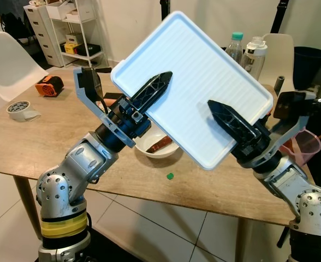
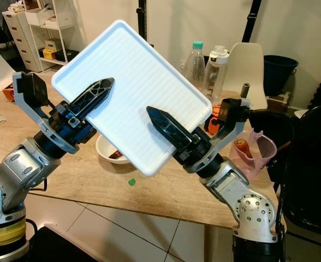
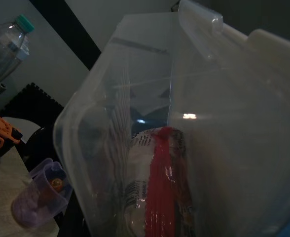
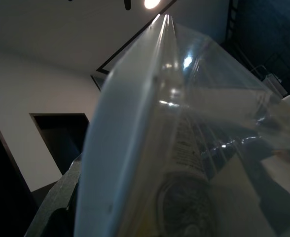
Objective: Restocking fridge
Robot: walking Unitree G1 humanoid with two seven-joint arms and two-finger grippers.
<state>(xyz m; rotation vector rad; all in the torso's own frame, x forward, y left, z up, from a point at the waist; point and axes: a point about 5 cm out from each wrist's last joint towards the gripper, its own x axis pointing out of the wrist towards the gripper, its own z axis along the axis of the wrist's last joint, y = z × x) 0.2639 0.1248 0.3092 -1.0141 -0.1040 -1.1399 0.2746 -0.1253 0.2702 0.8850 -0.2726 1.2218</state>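
Note:
I hold a clear plastic box with a white lid [image 1: 196, 82] tilted up above the wooden table [image 1: 46, 139], its lid facing my head. My left gripper [image 1: 161, 81] is shut on its left edge, one black finger [image 1: 149, 91] lying across the lid. My right gripper [image 1: 215, 106] is shut on the lower right edge, its finger [image 1: 234, 123] also on the lid. The left wrist view looks through the clear wall [image 3: 110, 123] at a red-and-white packet [image 3: 157, 192] inside. In the right wrist view the lid's edge [image 4: 120, 148] runs beside a printed packet [image 4: 184, 168].
Below the box stands a white bowl [image 1: 158, 148] holding something brown, with a small green bit [image 1: 170, 176] near the table's front edge. A tape roll [image 1: 19, 110] and an orange-black device [image 1: 49, 86] lie left. Bottles [image 1: 235, 46], a pink cup [image 1: 305, 143] and chairs stand behind.

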